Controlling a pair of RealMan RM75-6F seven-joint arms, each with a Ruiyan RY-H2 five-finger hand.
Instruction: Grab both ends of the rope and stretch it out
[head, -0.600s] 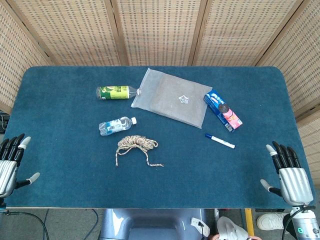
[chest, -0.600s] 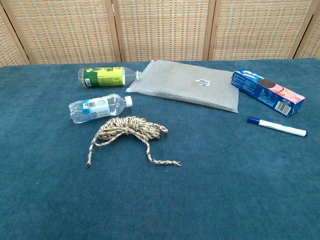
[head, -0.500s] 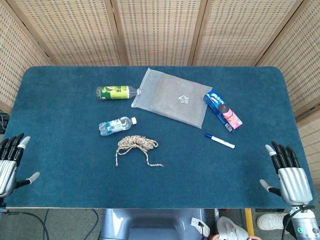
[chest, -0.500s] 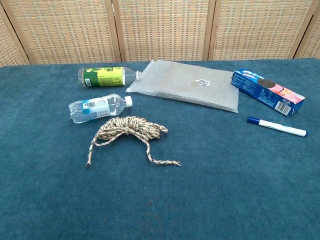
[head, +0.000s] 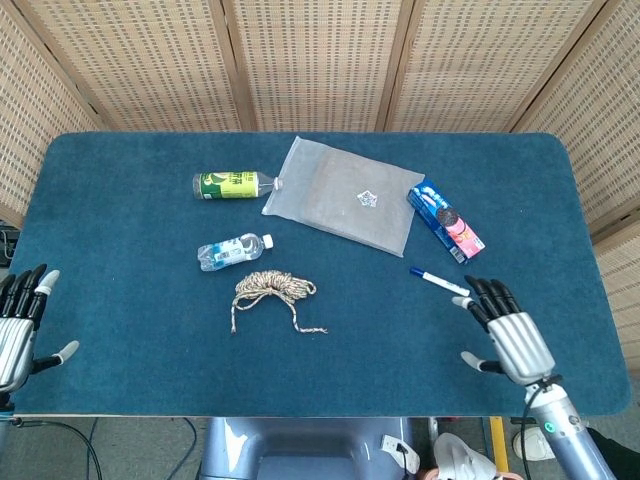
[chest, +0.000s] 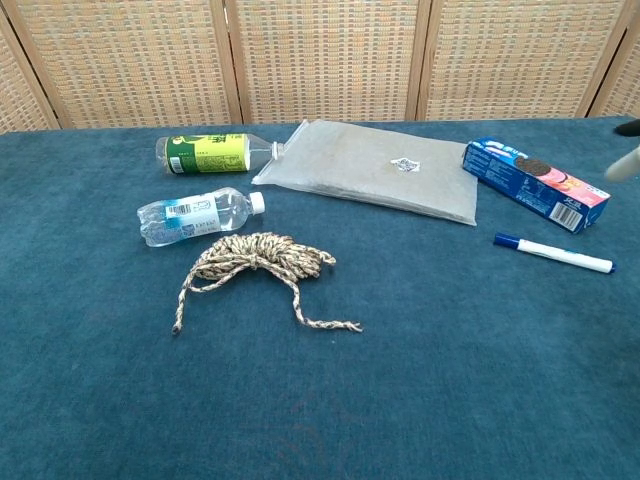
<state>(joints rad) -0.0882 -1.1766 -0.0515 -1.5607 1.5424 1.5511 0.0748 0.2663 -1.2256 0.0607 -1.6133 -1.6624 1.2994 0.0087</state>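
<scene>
A tan braided rope (head: 271, 290) lies bundled on the blue table left of centre, also clear in the chest view as rope (chest: 258, 257). One loose end (head: 233, 327) trails toward the front left and the other end (head: 318, 329) toward the front right. My right hand (head: 511, 333) hovers over the table's front right, fingers spread, holding nothing, well right of the rope. Only a fingertip (chest: 625, 163) of it shows at the chest view's right edge. My left hand (head: 20, 325) stays at the front left corner, fingers apart and empty.
A clear water bottle (head: 232, 251) lies just behind the rope, a green-labelled bottle (head: 233, 184) farther back. A grey padded bag (head: 343, 195) sits at centre back, a blue biscuit box (head: 446, 221) to its right. A marker pen (head: 439, 282) lies near my right hand.
My right hand has swung in from the table's right edge toward the centre, now over the cloth near the marker. The left hand and the rope are unchanged.
</scene>
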